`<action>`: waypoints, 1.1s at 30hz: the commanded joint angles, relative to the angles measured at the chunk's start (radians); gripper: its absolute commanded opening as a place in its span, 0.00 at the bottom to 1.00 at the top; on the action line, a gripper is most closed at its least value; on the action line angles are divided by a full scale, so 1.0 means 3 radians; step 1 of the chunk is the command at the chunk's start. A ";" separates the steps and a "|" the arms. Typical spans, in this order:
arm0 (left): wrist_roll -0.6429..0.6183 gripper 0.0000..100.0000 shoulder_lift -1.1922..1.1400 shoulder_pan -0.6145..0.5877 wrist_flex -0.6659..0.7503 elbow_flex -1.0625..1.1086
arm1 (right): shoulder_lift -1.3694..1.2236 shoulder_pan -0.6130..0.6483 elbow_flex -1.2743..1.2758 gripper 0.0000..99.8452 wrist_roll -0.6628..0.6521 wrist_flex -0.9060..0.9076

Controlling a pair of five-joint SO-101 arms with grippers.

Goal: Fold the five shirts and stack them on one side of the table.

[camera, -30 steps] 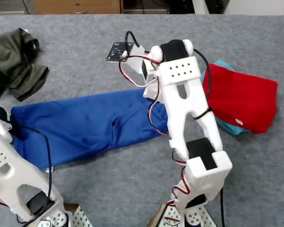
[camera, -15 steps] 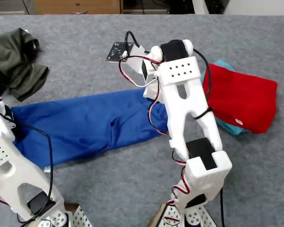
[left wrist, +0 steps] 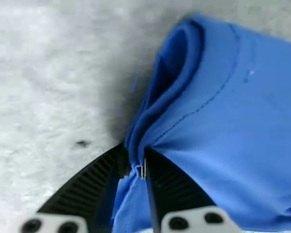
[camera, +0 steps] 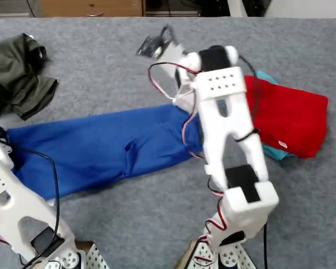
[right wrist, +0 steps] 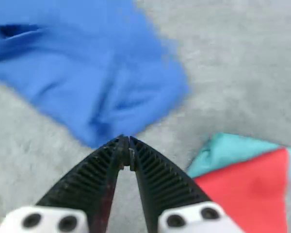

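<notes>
The left gripper (left wrist: 135,165) is clamped on the blue shirt (left wrist: 223,121) at a folded edge. The right gripper (right wrist: 126,148) appears closed and empty, near the shirt's other end.

place: robot lab | cue: grey felt table (camera: 302,50); wired arms (camera: 223,109)

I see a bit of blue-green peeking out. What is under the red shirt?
A teal shirt lies under the red shirt, its edges poking out on two sides. The red shirt covers the rest, so anything else beneath it cannot be seen.
</notes>
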State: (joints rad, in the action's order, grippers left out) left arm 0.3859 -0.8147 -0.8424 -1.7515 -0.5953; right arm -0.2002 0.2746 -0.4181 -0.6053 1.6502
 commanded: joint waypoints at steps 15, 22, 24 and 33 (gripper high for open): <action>-0.0455 0.02 0.2867 0.2010 -0.0031 0.1851 | 0.0974 -0.1015 0.0340 0.00 0.0634 -0.1314; -0.1120 0.02 0.2928 0.3207 -0.0026 0.1657 | 0.1092 -0.1491 0.0422 0.00 0.0619 -0.1601; -0.1212 0.02 0.2877 0.3524 -0.0026 0.1442 | 0.1138 -0.1660 0.0407 0.00 0.0619 -0.1616; -0.1616 0.02 0.1839 0.4158 -0.0026 0.0261 | 0.1276 -0.1951 0.0432 0.00 0.0619 -0.1729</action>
State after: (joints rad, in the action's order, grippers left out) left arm -0.0621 -0.1826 0.3713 -1.7515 -0.3790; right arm 0.1250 -0.2854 -0.2862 -0.4120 1.1531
